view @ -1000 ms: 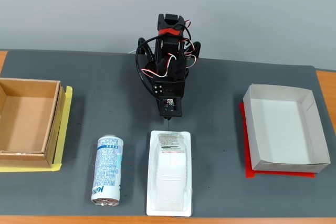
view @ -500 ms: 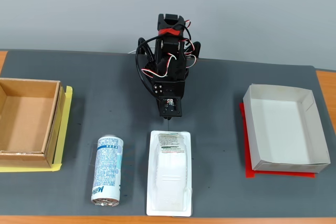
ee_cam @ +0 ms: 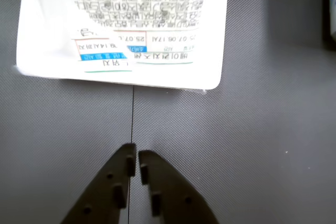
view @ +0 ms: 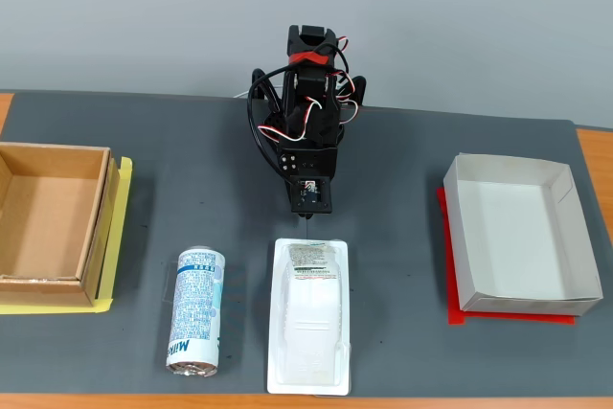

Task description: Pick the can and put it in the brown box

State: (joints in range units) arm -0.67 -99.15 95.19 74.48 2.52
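- the hand (ee_cam: 136,157) is seen in the wrist view with its two dark fingers brought together at the tips, only a thin slit between them; nothing is clamped.
- in the fixed view the hand (view: 306,215) hangs over the dark grey bench (view: 402,170), just short of the white plastic blister tray (view: 309,318).
- the tray's printed label (ee_cam: 126,24) is found directly ahead of the fingertips in the wrist view, apart from them.
- the can (view: 196,309) is laid on its side on the bench, down and to the left of the hand in the fixed view, beside the tray and untouched.
- the brown box (view: 48,222) is set far to the left of the hand, on a yellow sheet (view: 123,237).
- a white paper box (view: 517,234) on a red sheet (view: 452,308) is placed well to the right of the hand.
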